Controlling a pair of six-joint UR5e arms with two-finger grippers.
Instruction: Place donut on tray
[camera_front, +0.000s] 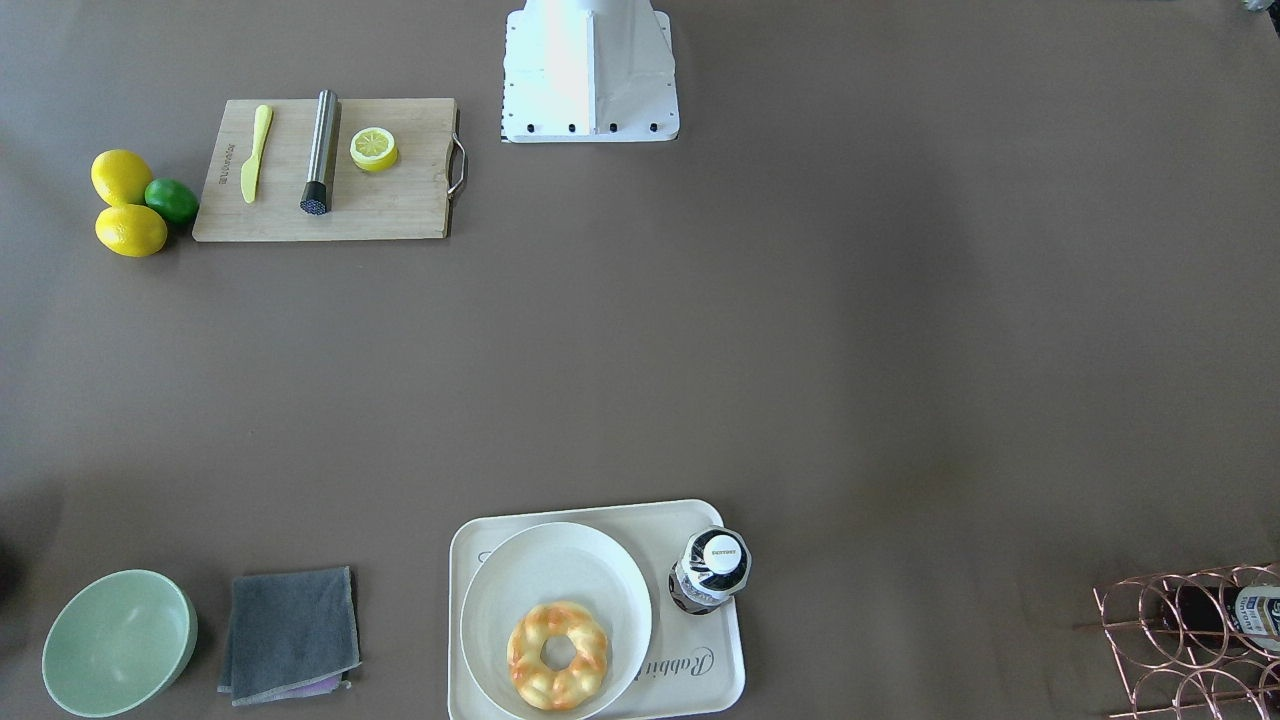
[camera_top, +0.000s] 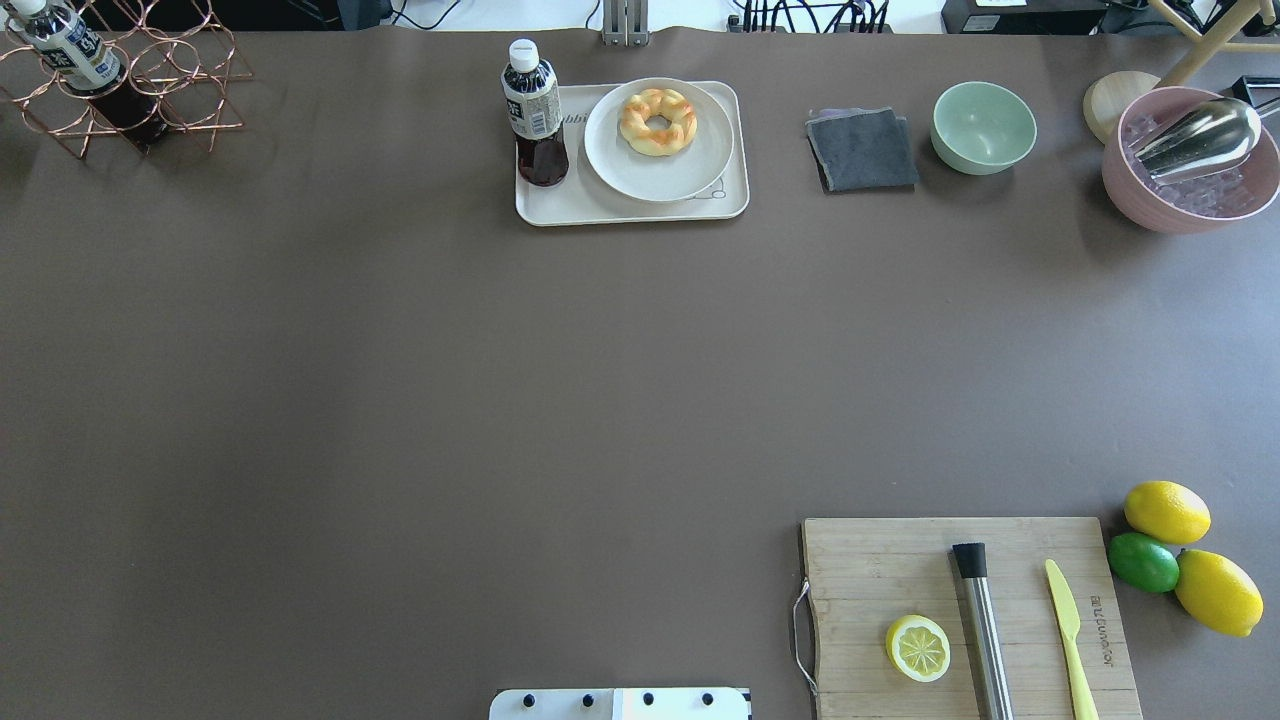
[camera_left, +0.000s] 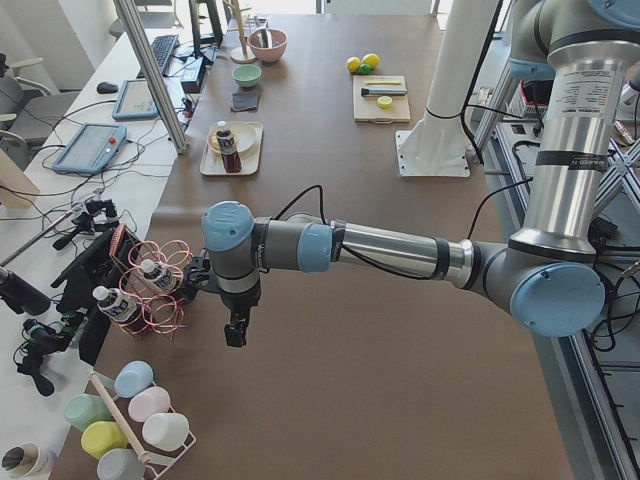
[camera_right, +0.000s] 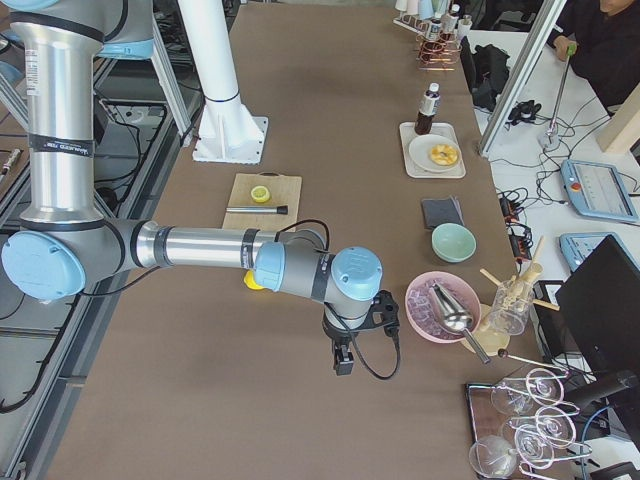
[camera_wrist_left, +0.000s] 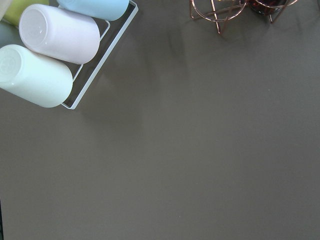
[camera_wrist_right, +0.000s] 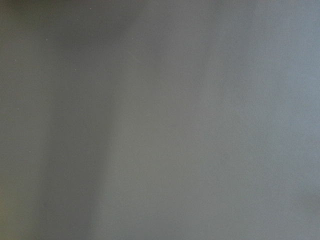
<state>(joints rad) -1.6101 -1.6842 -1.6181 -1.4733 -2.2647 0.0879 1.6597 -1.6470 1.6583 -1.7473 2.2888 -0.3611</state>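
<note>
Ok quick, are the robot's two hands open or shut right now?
Left gripper: cannot tell, only a side view shows it.
Right gripper: cannot tell, only a side view shows it.

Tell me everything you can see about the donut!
The donut is a twisted, braided ring, golden yellow with orange-brown patches and a centre hole. It lies flat on a round white plate that sits on the cream tray. Only the plate touches it.
</note>
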